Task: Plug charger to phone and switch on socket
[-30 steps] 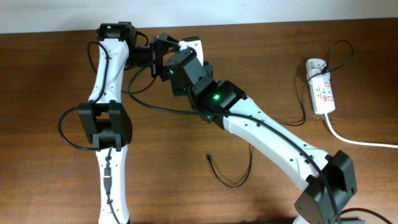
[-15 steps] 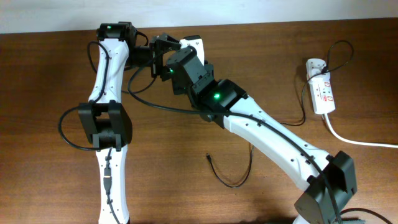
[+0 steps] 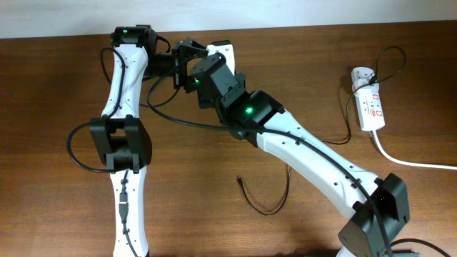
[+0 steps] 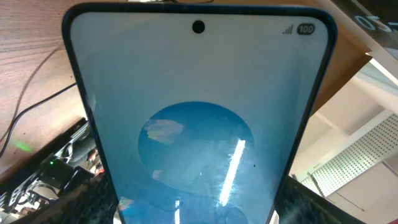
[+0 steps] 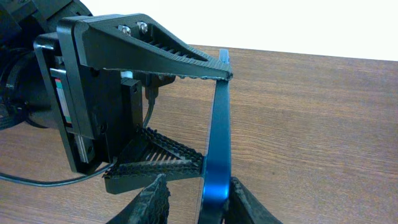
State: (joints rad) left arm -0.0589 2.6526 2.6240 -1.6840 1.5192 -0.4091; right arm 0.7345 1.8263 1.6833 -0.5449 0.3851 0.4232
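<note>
The phone (image 3: 222,51) is held off the table at the back. Its blue screen fills the left wrist view (image 4: 199,124), and it is edge-on in the right wrist view (image 5: 217,137). My left gripper (image 3: 184,61) is shut on the phone's long edges, with its jaws at both lower corners (image 4: 199,211). My right gripper (image 5: 196,200) is open around the phone's lower end. One finger touches the phone and the other stands apart. The charger's black cable tip (image 3: 240,180) lies loose on the table. The cable runs to the white adapter (image 3: 360,74) on the socket (image 3: 370,107).
The socket's thick white cord (image 3: 403,161) runs off to the right edge. The charger cable loops (image 3: 284,196) under my right arm near the table's front. Both arms crowd the back left of the brown wooden table (image 3: 57,86).
</note>
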